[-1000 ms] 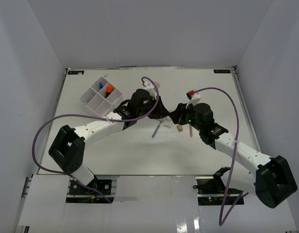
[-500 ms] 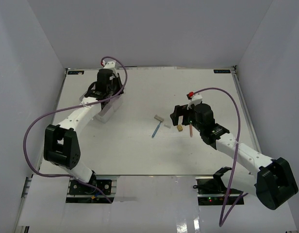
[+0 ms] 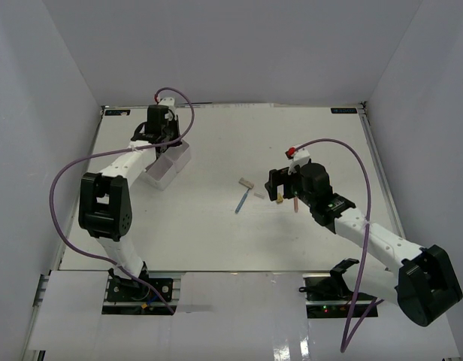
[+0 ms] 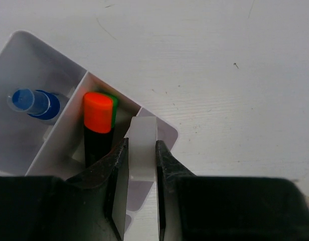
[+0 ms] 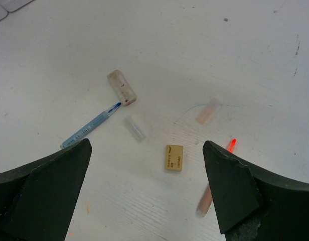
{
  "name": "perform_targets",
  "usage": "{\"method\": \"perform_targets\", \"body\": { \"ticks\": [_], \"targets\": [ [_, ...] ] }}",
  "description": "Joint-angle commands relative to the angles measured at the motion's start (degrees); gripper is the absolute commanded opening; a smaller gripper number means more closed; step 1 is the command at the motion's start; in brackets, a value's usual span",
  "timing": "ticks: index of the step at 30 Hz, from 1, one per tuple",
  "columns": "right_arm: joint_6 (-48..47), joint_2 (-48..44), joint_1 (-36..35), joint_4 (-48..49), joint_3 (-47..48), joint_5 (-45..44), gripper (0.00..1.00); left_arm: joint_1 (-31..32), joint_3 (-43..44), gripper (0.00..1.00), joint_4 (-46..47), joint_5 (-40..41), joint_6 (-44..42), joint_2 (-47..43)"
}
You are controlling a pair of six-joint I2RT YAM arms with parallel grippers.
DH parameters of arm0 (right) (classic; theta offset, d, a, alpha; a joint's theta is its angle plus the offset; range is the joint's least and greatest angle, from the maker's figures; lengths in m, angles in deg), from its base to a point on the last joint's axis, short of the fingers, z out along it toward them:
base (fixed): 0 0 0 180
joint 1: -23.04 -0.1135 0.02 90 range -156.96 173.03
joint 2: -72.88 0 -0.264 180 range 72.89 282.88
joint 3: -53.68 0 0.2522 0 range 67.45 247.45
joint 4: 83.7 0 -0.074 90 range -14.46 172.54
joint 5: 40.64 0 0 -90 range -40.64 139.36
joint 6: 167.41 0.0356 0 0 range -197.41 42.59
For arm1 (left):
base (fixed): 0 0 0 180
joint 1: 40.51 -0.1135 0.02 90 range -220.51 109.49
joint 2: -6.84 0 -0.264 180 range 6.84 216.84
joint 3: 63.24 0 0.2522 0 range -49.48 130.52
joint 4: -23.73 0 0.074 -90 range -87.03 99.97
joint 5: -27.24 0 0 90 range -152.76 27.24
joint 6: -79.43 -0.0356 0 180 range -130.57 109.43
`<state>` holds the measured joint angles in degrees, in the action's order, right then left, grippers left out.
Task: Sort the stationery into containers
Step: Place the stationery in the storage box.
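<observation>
Left hand (image 4: 142,150) is pinching a pale, translucent white piece (image 4: 143,129), probably a small eraser. The jaws are narrowed flat against its two long sides. The hand is hanging over the tray (image 4: 58,128), above the corner cell nearest the open bench (image 5: 245,50). My reading is that the piece is being held high so it clears the low wall before release.

At 9 o'clock of the piece, the orange highlighter (image 4: 98,123) is standing in the next cell, with the green highlighter (image 4: 114,102) peeking out behind it. Further out at 9 to 10 o'clock, the blue-capped bottle (image 4: 35,102) is lying in another cell.

Right hand (image 5: 147,150) is gaping wide, carrying nothing, and hovering over the loose items.
- Blue pen (image 5: 92,128) is lying at 9 to 10 o'clock of it.
- Beige eraser (image 5: 121,87) is at 11.
- Clear cap (image 5: 135,128) is almost under the midpoint.
- Yellow eraser (image 5: 174,157) is just beside the midpoint at 3.
- Pink pen (image 5: 210,188) is at 4, close to the right finger.

Seen from overhead, the tray is sitting at 10 o'clock on the bench, well apart from this cluster.
</observation>
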<state>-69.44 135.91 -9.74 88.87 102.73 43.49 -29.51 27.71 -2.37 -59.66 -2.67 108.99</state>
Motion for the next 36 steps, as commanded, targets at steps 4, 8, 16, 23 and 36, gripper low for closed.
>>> {"method": "perform_targets", "body": {
  "ticks": [4, 8, 16, 23, 36],
  "targets": [
    [-2.0, 0.1, -0.1, 1.1, -0.5, 0.1, 0.98, -0.1, -2.5, 0.17, 1.4, 0.3, -2.4, -1.8],
    [-2.8, 1.3, -0.1, 0.6, -0.6, -0.4, 0.98, -0.1, -2.8, 0.27, 1.2, 1.3, -2.5, -1.2],
    [-3.9, 4.8, -0.1, -1.3, 0.4, -1.2, 0.97, -0.1, -3.4, 0.47, 0.5, 1.8, -2.5, -2.0],
    [-3.8, 8.3, 0.0, -3.2, 1.4, -2.1, 0.90, -0.1, -3.1, 0.64, -2.4, 2.7, -1.4, -5.9],
    [-2.1, 18.9, -0.1, -9.1, 6.0, -4.4, 0.70, 0.0, -10.5, 0.96, -4.8, -3.0, 4.5, -28.8]
  ]
}}
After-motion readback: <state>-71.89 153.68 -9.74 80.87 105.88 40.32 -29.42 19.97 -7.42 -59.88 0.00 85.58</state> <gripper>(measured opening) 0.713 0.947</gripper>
